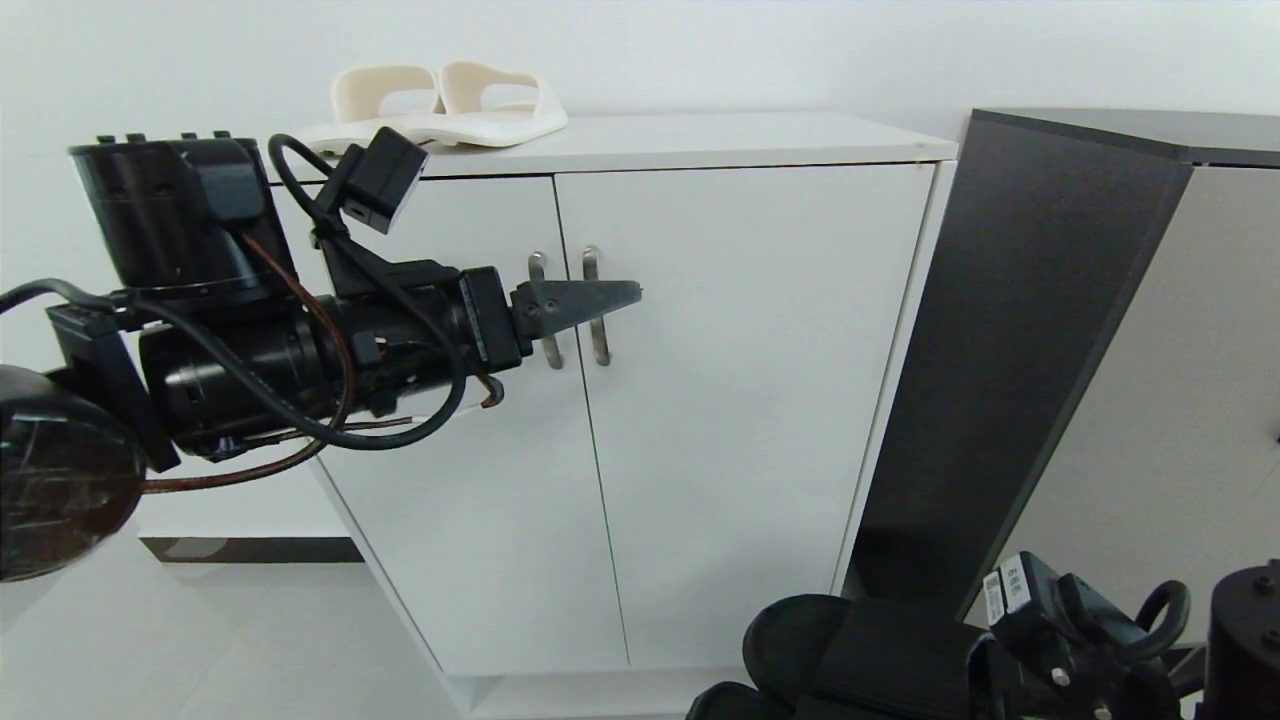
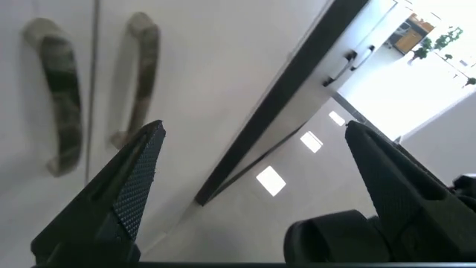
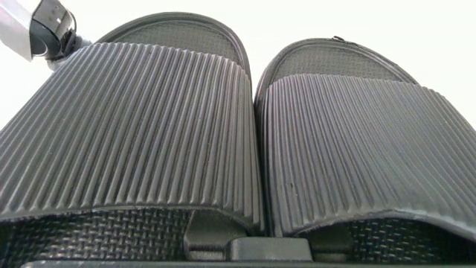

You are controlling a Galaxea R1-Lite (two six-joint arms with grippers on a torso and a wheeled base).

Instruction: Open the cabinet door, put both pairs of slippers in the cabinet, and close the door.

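My left end effector (image 1: 618, 293) hangs spread wide at handle height, just in front of the shut cabinet doors (image 1: 740, 400). The two handles (image 1: 596, 305) stand upright side by side at the seam. Seen from the wrist, both lie outside the gap, beyond one finger (image 2: 130, 186) (nothing is straddled yet). I judge I need a sideways shift until one bar sits between the fingers. The right end effector (image 3: 239, 247), low down, holds the black slippers (image 1: 850, 640). The white slippers (image 1: 440, 105) rest on the cabinet top.
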